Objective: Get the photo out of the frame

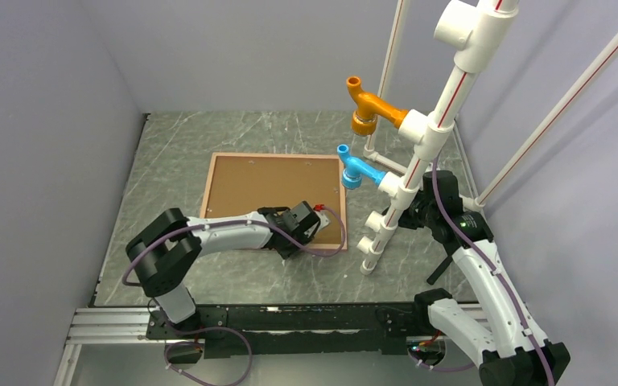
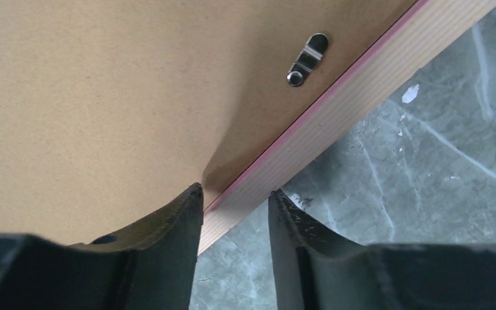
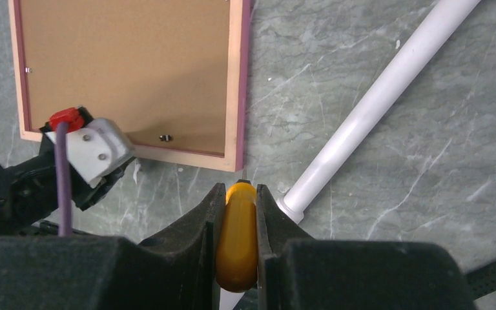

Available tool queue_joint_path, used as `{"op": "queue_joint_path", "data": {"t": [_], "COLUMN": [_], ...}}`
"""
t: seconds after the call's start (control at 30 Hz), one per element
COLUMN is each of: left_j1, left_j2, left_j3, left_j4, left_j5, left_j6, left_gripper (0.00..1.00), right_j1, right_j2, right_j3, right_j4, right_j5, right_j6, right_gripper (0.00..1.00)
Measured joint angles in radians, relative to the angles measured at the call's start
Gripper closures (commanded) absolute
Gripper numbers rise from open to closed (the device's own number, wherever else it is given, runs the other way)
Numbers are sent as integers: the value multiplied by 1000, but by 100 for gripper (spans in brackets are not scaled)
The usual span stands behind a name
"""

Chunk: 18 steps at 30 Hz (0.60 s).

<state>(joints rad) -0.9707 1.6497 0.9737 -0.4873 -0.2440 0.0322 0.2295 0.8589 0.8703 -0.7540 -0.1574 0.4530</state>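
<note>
Frame [image 2: 361,90]: lies back-up on your desk [image 2: 426,194], brown backing board [image 2: 103,97] in it, metal clips [image 2: 307,60] by the edges.
Left tool [image 2: 236,192]: yours sits half-wide, straddling the frame's border, not pinching.
Right tool [image 3: 237,188]: narrow, clamped on a yellow rounded piece [image 3: 237,239], right of the frame.
Photo: hidden, can't see it.

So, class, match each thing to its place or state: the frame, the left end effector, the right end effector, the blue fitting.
1 frame
2 left end effector
3 right end effector
4 blue fitting

A on the white pipe stand
B back-up on the table
C shut on a yellow object
D astride the frame's edge

Pairs: 1-B, 2-D, 3-C, 4-A
</note>
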Motion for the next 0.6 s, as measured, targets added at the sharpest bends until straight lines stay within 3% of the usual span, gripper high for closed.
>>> {"op": "queue_joint_path", "data": {"t": [0.27,0.4,0.47,0.6], "left_j1": [-6,10,27,90], "left_j2": [129,156,162,169], "left_j3": [126,162,172,192], "left_j4": [-100,-120,-118,-100], "left_j5": [-37,-41,-34,13], "left_j6": [-87,-127,-150,-203], "left_gripper": [64,80,99,100], "right_j1": [0,0,0,0], "right_j2": [-3,-3,-3,4], "right_j3": [0,0,0,0], "right_j4": [0,0,0,7], "right_j5": [0,0,0,5], "right_j6": [2,3,4,18], "right_gripper": [100,100,100,100]}}
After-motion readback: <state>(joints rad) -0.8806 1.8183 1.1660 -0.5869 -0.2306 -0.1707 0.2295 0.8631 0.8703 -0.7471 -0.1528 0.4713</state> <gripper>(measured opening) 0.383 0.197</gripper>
